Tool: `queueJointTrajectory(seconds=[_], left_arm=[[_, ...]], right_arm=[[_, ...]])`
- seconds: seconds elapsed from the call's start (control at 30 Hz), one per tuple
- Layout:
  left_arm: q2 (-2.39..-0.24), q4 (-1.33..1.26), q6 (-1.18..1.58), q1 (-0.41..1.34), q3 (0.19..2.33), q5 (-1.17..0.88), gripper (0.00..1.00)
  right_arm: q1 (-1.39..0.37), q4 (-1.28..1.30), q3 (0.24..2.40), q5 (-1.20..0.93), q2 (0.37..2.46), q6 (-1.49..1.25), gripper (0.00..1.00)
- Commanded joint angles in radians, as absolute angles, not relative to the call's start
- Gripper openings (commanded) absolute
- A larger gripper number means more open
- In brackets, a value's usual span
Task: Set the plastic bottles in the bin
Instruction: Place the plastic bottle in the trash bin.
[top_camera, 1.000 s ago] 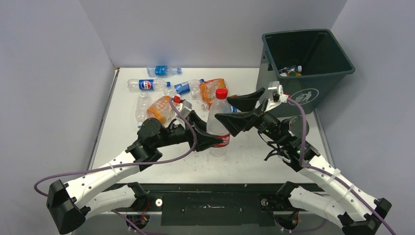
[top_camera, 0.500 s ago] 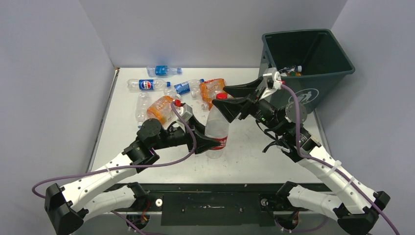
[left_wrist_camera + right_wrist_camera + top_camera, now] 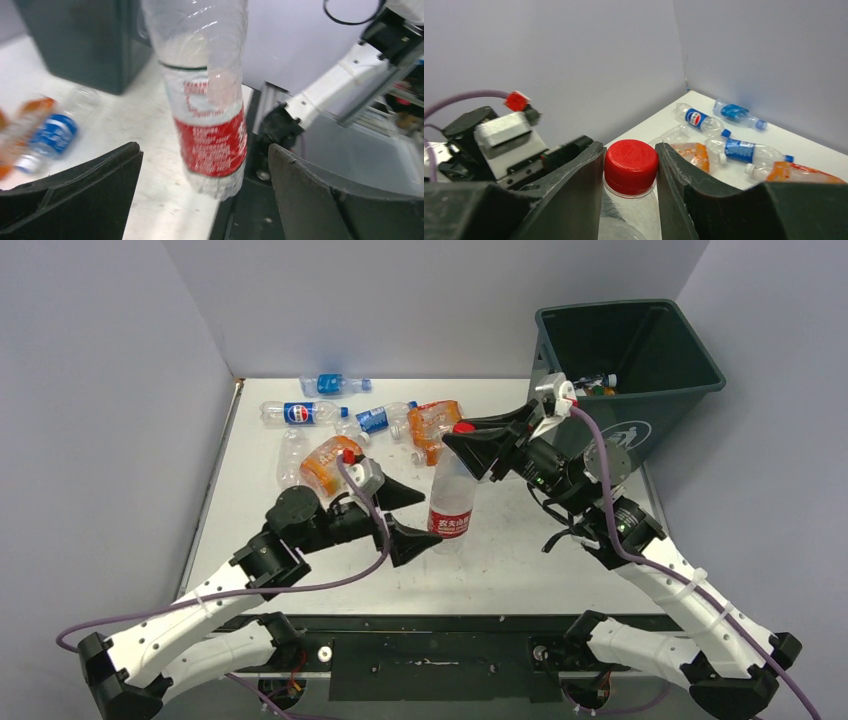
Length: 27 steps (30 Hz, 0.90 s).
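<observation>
A clear bottle (image 3: 452, 502) with a red label and red cap hangs upright over the middle of the table. My right gripper (image 3: 463, 430) is shut on the cap (image 3: 630, 167), one finger on each side. My left gripper (image 3: 431, 514) stands open around the bottle's lower half (image 3: 212, 125), with both fingers clear of it. The dark bin (image 3: 660, 390) stands at the back right and has a bottle (image 3: 595, 385) inside. More plastic bottles lie at the back of the table: a Pepsi one (image 3: 297, 413), a blue one (image 3: 335, 384) and an orange one (image 3: 432, 425).
Another orange bottle (image 3: 325, 462) and a clear one (image 3: 290, 455) lie just behind my left arm. Grey walls close off the left, back and right of the table. The bin's near wall (image 3: 85, 40) stands to the right of and behind the held bottle.
My right gripper has closed on the bottle's red cap. My left gripper has let go of the bottle's body, opened wide and drawn back a little.
</observation>
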<state>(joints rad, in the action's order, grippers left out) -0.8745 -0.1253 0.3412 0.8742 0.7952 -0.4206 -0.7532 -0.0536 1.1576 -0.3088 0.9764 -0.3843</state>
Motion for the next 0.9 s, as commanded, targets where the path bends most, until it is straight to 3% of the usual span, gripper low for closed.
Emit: queueJointTrajectory(seconds=[0.0, 0.1, 0.23, 0.4, 0.57, 0.87], left_arm=[[-0.756, -0.057, 0.150, 0.873, 0.876, -0.186, 0.96], [-0.697, -0.038, 0.031, 0.874, 0.848, -0.023, 0.96], [-0.617, -0.052, -0.111, 0.874, 0.759, 0.191, 0.96], [-0.495, -0.115, -0.144, 0.874, 0.625, 0.203, 0.96], [-0.431, -0.153, -0.138, 0.871, 0.538, 0.230, 0.96], [-0.422, -0.151, -0.117, 0.870, 0.534, 0.210, 0.96]], right_arm=[[-0.747, 0.010, 1.288, -0.116, 0.925, -0.281, 0.05], [-0.747, 0.012, 1.345, 0.065, 0.916, -0.224, 0.05], [-0.748, -0.193, 1.357, 0.324, 0.916, -0.114, 0.05], [-0.745, -0.645, 1.304, 0.617, 0.977, 0.178, 0.05], [-0.676, -0.909, 1.401, 0.702, 1.150, 0.377, 0.05], [-0.317, -0.799, 1.652, 0.790, 1.424, 0.221, 0.05]])
